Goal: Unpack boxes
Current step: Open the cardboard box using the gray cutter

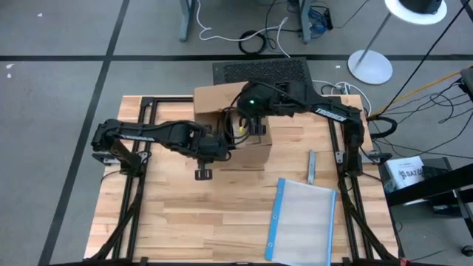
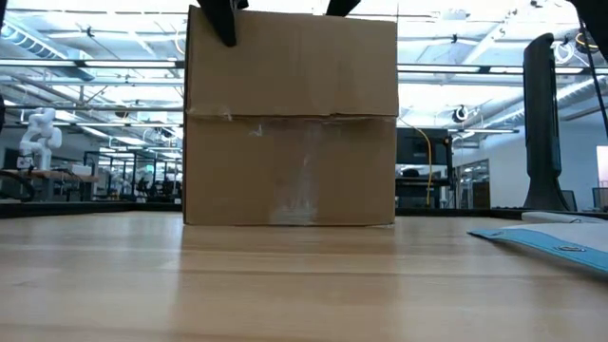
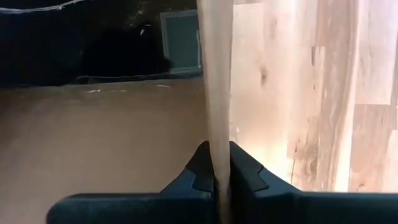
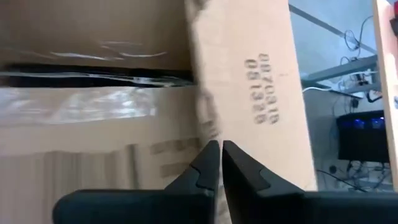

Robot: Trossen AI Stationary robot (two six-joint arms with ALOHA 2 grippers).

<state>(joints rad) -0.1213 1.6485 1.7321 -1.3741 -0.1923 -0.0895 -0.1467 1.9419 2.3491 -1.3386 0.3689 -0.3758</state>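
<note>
The box (image 1: 233, 118), a plain brown corrugated carton, stands on the wooden surface (image 1: 185, 214) toward twelve o'clock in the high view, just in front of a black grille-topped unit (image 1: 262, 72) beyond the far edge. Both arms meet over it. The left hand (image 3: 217, 180) reaches in from nine o'clock and is clamped narrow on the thin edge of a cardboard flap (image 3: 216, 93), which stands upright between its fingers in the left wrist view. The right hand (image 4: 217, 165) comes in from three o'clock over the top of the carton, its fingers pressed together with nothing visibly between them, hovering over a printed flap and the glossy clear tape (image 4: 81, 102) along the seam. Toward five o'clock lies a clear plastic pouch (image 1: 303, 218) with a blue edge, well apart from the carton, with a small grey strip (image 1: 311, 166) between them. The carton looks stiff in its walls but springy in its flaps, and probably light enough to slide or tip if a flap is pulled hard, so it wants steadying. The tape looks slick and a poor place to grip; the free edge of a flap, as the left hand has it, seems the better hold, pinched well in from the corner so the board bends rather than tears.
</note>
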